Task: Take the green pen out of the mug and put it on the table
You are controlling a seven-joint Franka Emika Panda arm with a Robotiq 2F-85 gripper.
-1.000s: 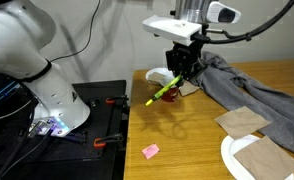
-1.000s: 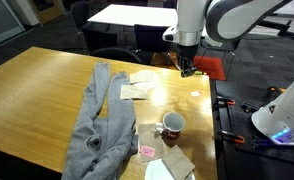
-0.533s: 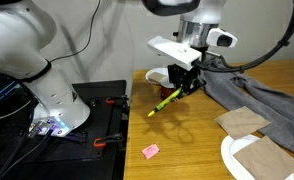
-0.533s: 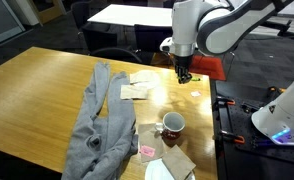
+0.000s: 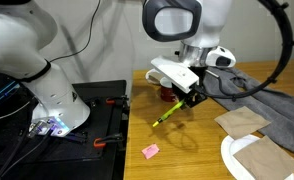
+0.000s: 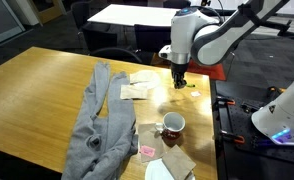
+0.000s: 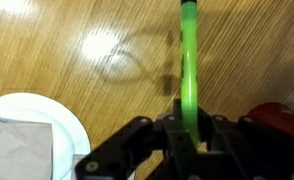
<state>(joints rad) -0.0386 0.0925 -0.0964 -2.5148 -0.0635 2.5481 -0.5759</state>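
Gripping green pen (image 5: 168, 113), pincer (image 5: 188, 97) hangs above table (image 5: 187, 150); mug (image 6: 172, 129), grey cloth (image 6: 97, 120) nearby.

Mug (image 7: 285, 116) cut off, rt edge

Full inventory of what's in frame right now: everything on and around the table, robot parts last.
green pen: 1, yellow-green, held tilted over the table, out of the mug
mug: 1, dark red with pale inside, on the table near the bench side
table: 1, light-brown wood
cloth: 1, grey, crumpled on the table
pink packets: 2, pink, one on the table near a dish, one on a napkin by the mug
dishes: 2, white, near opposite table edges
napkins: at least 2, tan; one in a dish, one loose beside the cloth
bench: 1, black, beside the table, carries the robot base
arm: 1, white, reaching over the table
gripper: 1, black, shut on the green pen
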